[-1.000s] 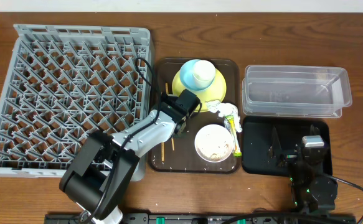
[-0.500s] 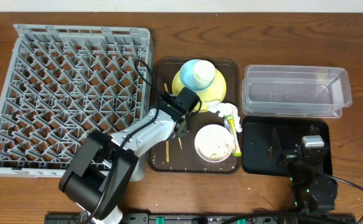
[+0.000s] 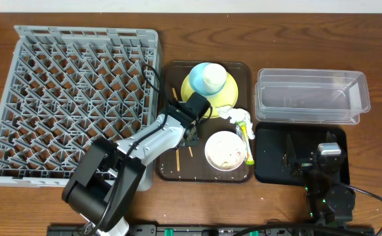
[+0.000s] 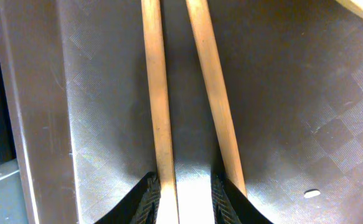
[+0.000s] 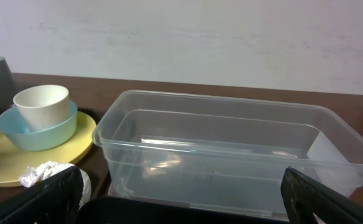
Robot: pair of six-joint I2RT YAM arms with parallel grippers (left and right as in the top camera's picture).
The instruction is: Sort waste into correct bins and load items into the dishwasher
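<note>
**Left gripper down on the chopsticks in the brown tray**

The left gripper point(image 4: 184, 200) sits low over the dark brown serving tray point(image 4: 306, 106). Its two black fingertips point(image 4: 145, 198) stand a small way apart, with a bright gap between them. The chopsticks point(image 4: 157, 93) run away from the tips side by side without touching each other. They are thin, round and of plain light wood, and lie on the tray's textured floor near its left rim. One stick passes just inside one tip and the other runs along the outer side of the other tip. Whether the fingers clamp either stick cannot be told. A pale crumb point(image 4: 312, 194) lies on the tray to the right.

Further right on the same tray, the small white bowl point(image 3: 225, 149) holds pale crumbs. The yellow-green snack wrapper point(image 3: 246, 136) lies against the bowl's rim, its markings too small to read, and the crumpled white tissue point(image 3: 232, 114) is just behind it. At the far end the yellow plate point(image 3: 227, 95) carries the light blue bowl point(image 5: 41, 134), which has a cream-white cup point(image 5: 42, 102) standing inside it.

The right gripper point(image 5: 181, 193) hangs over the black tray point(image 3: 272, 167), fingers spread wide with nothing between them. The clear tub point(image 5: 231, 155) stands behind it. The grey dish rack point(image 3: 73, 98) fills the table's left side.
</note>
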